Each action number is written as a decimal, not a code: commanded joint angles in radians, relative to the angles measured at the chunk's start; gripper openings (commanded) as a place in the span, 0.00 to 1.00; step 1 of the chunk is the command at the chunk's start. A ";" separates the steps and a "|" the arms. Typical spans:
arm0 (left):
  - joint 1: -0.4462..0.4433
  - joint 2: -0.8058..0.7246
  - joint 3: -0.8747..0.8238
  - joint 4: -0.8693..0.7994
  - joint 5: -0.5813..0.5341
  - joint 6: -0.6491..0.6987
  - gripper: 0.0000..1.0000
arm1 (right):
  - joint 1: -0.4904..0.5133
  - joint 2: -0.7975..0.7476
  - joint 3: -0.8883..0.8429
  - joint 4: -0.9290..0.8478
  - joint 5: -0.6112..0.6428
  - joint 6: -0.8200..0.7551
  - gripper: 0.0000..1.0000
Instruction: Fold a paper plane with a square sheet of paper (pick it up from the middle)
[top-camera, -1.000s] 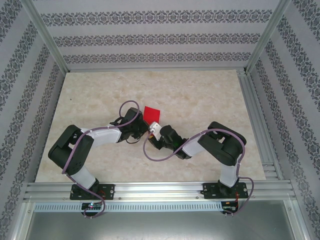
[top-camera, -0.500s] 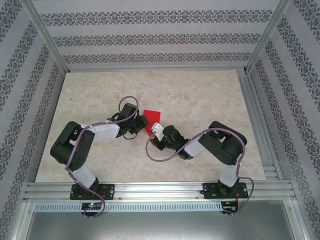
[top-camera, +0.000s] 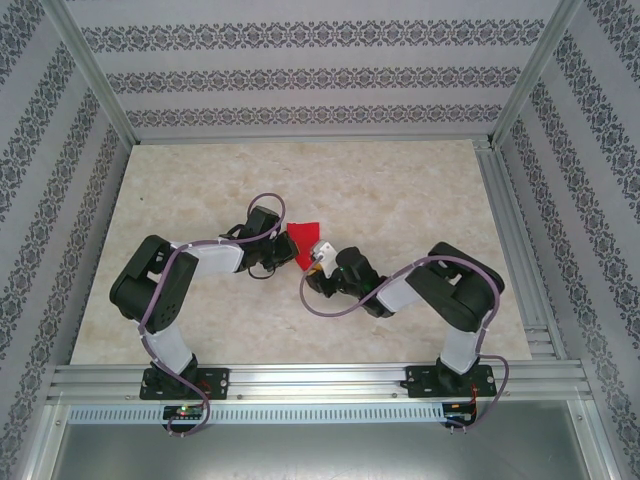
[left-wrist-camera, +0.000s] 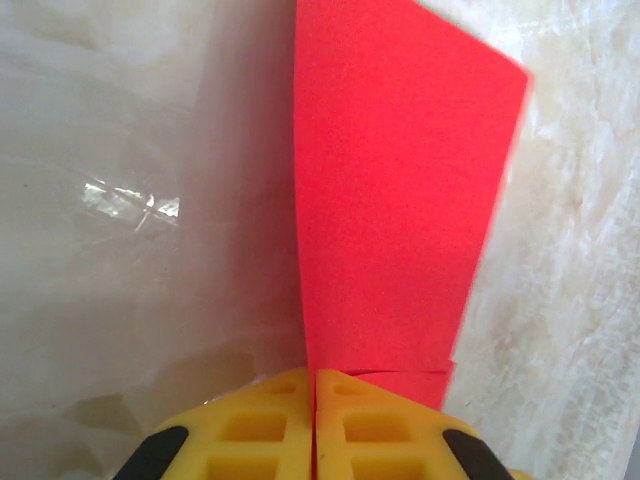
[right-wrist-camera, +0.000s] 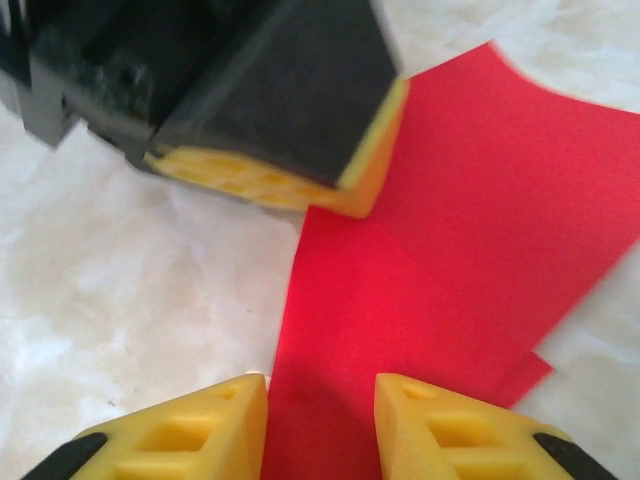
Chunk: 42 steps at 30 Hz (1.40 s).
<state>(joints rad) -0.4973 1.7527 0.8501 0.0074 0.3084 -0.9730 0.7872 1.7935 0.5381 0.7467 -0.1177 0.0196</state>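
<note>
Top external: both arms rise from the near edge of the worktop (top-camera: 400, 190). Each is folded low, elbow pushed out toward its own side edge, forearm angled inward and lying close over the surface. Wrists converge about mid-worktop, nearly nose to nose.

Right gripper (top-camera: 318, 256) comes in from the right, slightly nearer than the left one. Right wrist view: its yellow fingers (right-wrist-camera: 200, 430) stand apart with a clear gap. They hold nothing, and red paper lies under the gap.

Left gripper (top-camera: 282, 240) comes in from the left. Left wrist view: its fingers (left-wrist-camera: 250, 435) are pressed together along one seam, tips at the paper's edge. Cannot tell whether they nip the paper or just press on it.

Sheet of paper (top-camera: 303, 238) sits between the two grippers at mid-worktop, touching both, its bulk on their far side. It lies flat, partly folded, with a second layer showing at one corner.
</note>
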 joint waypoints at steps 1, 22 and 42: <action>0.011 -0.043 0.013 -0.005 -0.023 -0.011 0.06 | -0.028 -0.097 -0.024 0.078 -0.030 0.079 0.41; 0.008 -0.117 0.053 -0.131 -0.052 -0.113 0.05 | 0.112 0.042 0.067 0.035 0.172 -0.191 0.47; 0.008 -0.107 0.053 -0.144 -0.046 -0.113 0.05 | 0.115 0.085 0.102 0.102 0.246 -0.228 0.36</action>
<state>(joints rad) -0.4973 1.6642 0.8837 -0.1028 0.2562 -1.0824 0.8906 1.8942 0.6174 0.8024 0.1234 -0.2012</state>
